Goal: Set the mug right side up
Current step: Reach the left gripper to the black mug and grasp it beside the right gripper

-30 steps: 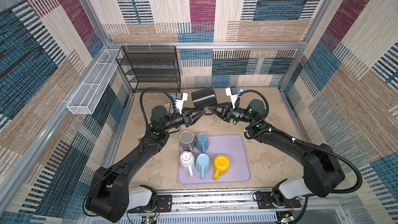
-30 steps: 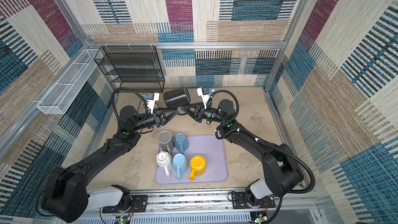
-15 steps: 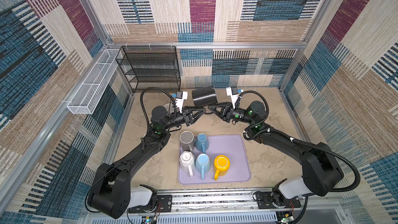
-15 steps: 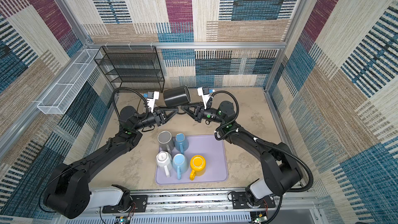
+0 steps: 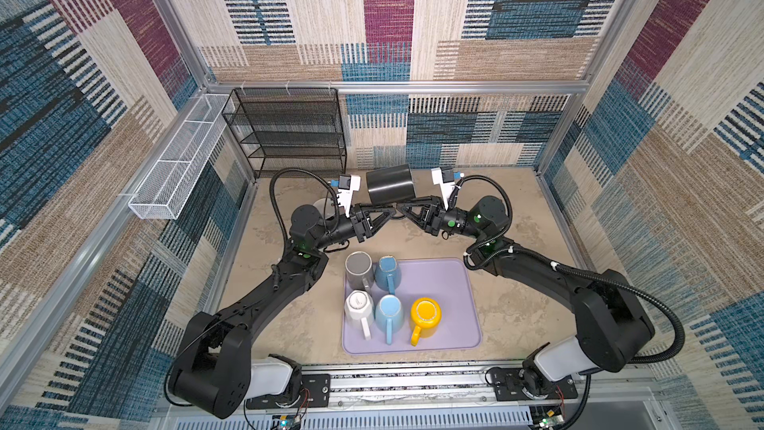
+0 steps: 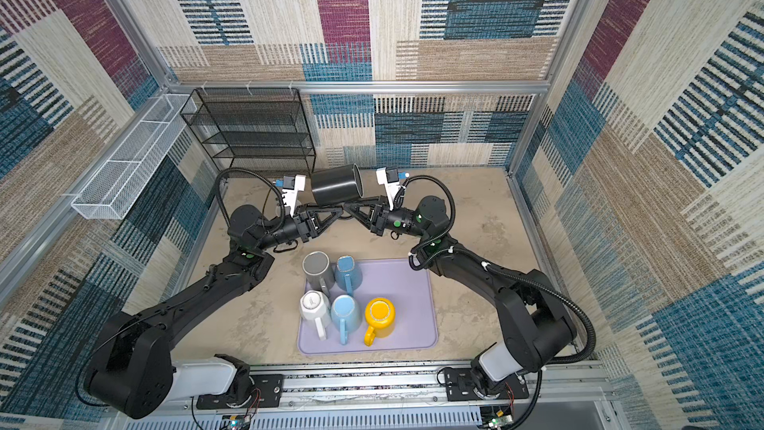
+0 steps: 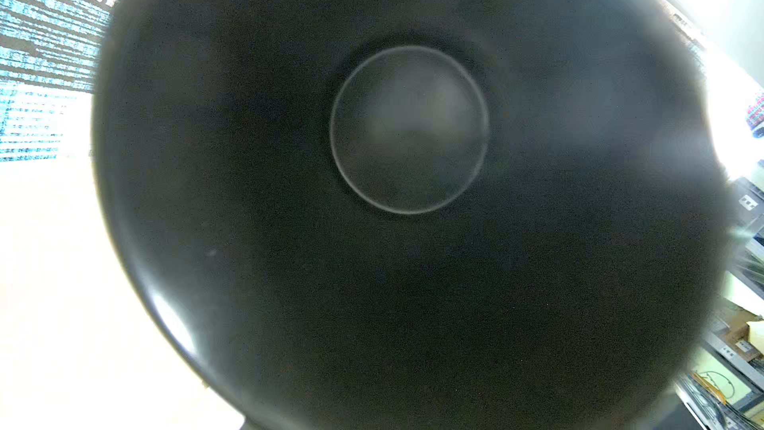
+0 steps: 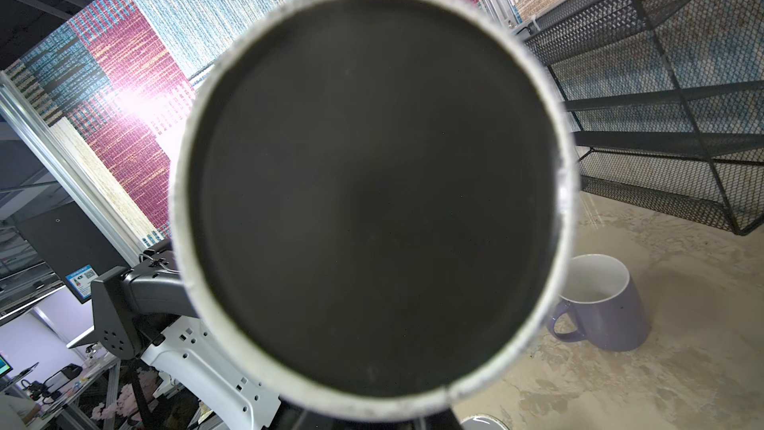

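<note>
black mug [image 5: 387, 188] is up in the air on its side, over the back of the tabletop [image 5: 516, 316], between the two arms in both top views. long axis runs about level, left to right. the mouth faces the left wrist camera, which looks straight down the inside. the base, with a pale unglazed ring, faces the right wrist camera. handle not visible.

right pincer [image 5: 402, 212] is clenched at the mug's underside and carries it; exact grip spot hidden. left pincer [image 5: 386, 213] has its tips just beside, also under the mug. can't tell if it's clenched or released, or if it touches.

edges: wire rack [image 5: 289, 130] stands just behind and left of the mug, back wall close behind. white basket [image 5: 177, 167] hangs on the left wall, well apart. open tabletop right of the tray [image 5: 450, 283]; the tray's right part is bare.

count:
- 1 black mug
- 5 on the tray: grey mug [image 5: 359, 273], dark blue mug [image 5: 387, 277], white mug [image 5: 359, 306], light blue mug [image 5: 389, 312], yellow mug [image 5: 426, 315]
- 1 purple mug [image 8: 599, 308], upright on the tabletop near the rack
- 1 rack, 1 basket, 1 tray
</note>
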